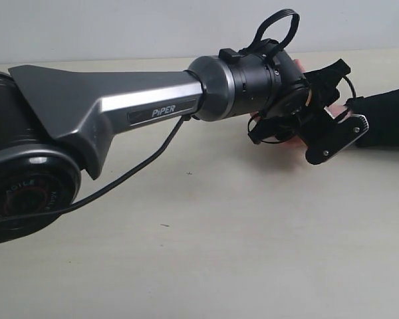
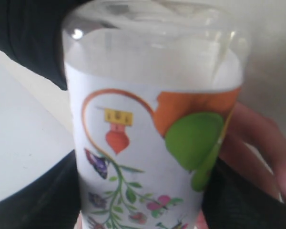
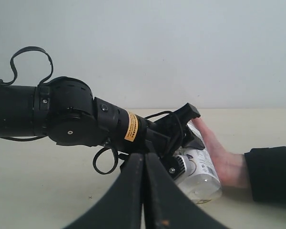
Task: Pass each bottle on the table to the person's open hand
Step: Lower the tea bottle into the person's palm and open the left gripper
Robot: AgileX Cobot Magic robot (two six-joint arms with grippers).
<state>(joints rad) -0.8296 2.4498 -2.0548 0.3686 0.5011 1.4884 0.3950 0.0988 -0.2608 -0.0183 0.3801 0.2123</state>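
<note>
Sitting closest in the right wrist view, the right pincer (image 3: 144, 160) has its two black fingers pressed flat together with nothing between them. Past it, the left arm (image 1: 120, 100) stretches over the pale desk (image 1: 219, 252) toward the right side of the exterior view, with a black cable hanging under it. The left pincer (image 1: 339, 106) is clamped on the bottle (image 3: 200, 174), the one with the white fruit-and-flower label. The left wrist view shows dark fingers (image 2: 33, 200) hugging both of its sides. The bottle isn't upright. It's tipped well over, long axis slanting, and it lies against the palm of the person's open hand (image 3: 224, 157). A clear unlabelled end points toward the right wrist camera. The other end is buried behind the pincer, so there's no telling which end has the cap. A black sleeve (image 1: 386, 116) rests on the desk beyond the hand, with a plain pale wall (image 1: 120, 26) behind it all.
</note>
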